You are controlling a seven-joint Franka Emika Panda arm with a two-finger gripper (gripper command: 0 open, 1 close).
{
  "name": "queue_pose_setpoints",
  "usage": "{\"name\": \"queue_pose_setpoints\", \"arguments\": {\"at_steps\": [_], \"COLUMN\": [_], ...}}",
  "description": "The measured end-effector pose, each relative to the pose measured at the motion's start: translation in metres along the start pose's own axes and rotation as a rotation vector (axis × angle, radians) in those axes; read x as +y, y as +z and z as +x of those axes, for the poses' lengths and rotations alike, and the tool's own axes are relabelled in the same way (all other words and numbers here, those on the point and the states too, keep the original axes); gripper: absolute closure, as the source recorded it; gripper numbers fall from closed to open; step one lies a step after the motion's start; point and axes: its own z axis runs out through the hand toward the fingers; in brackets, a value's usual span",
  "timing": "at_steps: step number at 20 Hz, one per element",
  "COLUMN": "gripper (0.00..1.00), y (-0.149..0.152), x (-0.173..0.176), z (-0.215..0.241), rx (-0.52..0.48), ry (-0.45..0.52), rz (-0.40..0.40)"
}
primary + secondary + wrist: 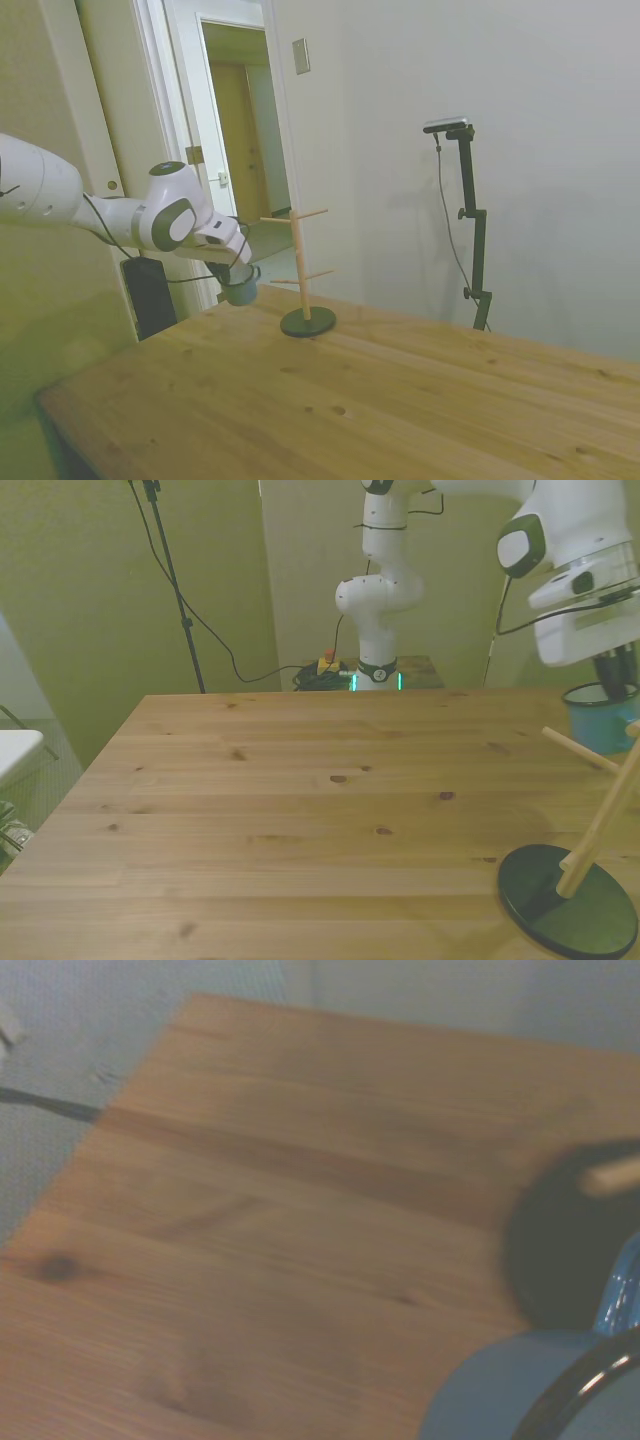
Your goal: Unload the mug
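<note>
The teal-blue mug hangs in the air above the table's edge, just clear of the wooden mug tree. My gripper is shut on its rim and carries it upright, opening upward. At the front view's right edge the mug shows its white inside, and the gripper has dark fingers dipping into it. The mug sits beside a lower peg of the tree, apart from it. Up close, the wrist view catches the blurred mug and its dark rim.
The mug tree stands on a dark round base near the table's far corner, with bare pegs sticking out at two heights. The base fills the front view's lower right. Wooden table spreads wide to the front view's left.
</note>
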Motion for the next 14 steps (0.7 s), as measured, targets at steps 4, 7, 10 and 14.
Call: {"name": "queue_pose_setpoints", "arguments": {"at_steps": [4,7,10,14], "gripper": [1.0,1.0,1.0,1.0], "y": [-0.006,-0.012,-0.013,-0.005], "x": [0.056,0.097,0.139,0.191], "z": [0.047,0.076,0.101,0.131], "rx": [0.014,0.047,0.086,0.113], "ry": [0.077,0.123,0.175,0.237], "rz": [-0.117,-0.199,-0.277,-0.356]}}
